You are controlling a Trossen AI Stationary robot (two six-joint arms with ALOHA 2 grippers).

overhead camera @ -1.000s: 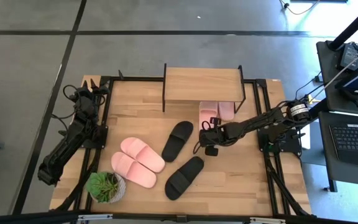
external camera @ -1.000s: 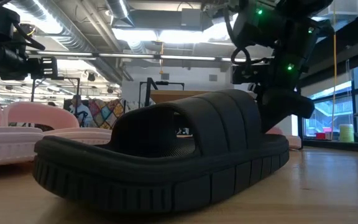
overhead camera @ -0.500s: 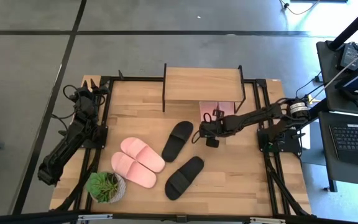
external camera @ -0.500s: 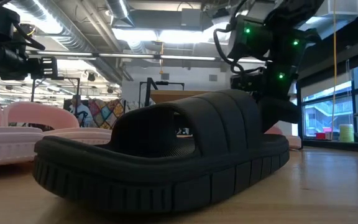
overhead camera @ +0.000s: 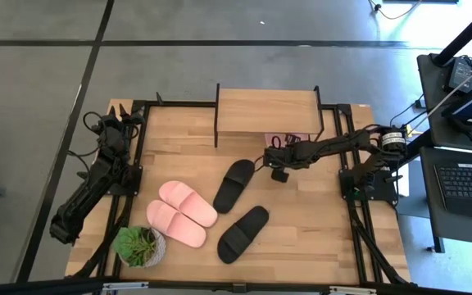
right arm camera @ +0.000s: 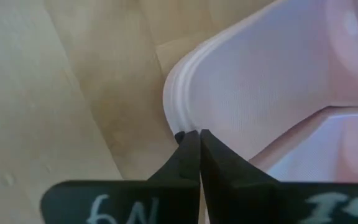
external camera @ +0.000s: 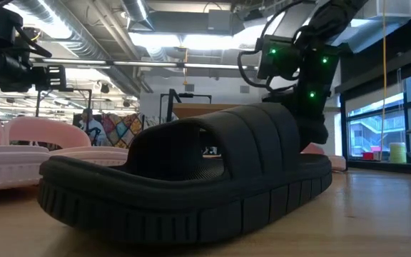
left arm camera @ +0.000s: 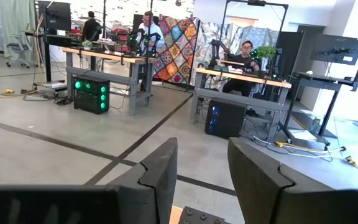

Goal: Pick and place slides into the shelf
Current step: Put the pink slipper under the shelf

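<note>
Since a moment before, the right gripper (overhead camera: 274,144) had advanced toward the shelf (overhead camera: 266,111), pushing the pink slides (right arm camera: 272,81) almost wholly beneath its plank at the tabletop's far edge; its fingers (right arm camera: 188,155) were shut, tips touching a slide's edge, holding nothing.

four pink slides (overhead camera: 186,202), two black slides (overhead camera: 233,184)

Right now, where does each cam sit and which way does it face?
High: overhead, straight down; both arms, shelf, right gripper.
Low: tabletop level, facing the room; black slide up close, right arm behind.
Left wrist: raised, faces workbenches; own fingers apart.
Right wrist: down at pink slide; fingertips shut at its edge.
High and low share the black slide.
</note>
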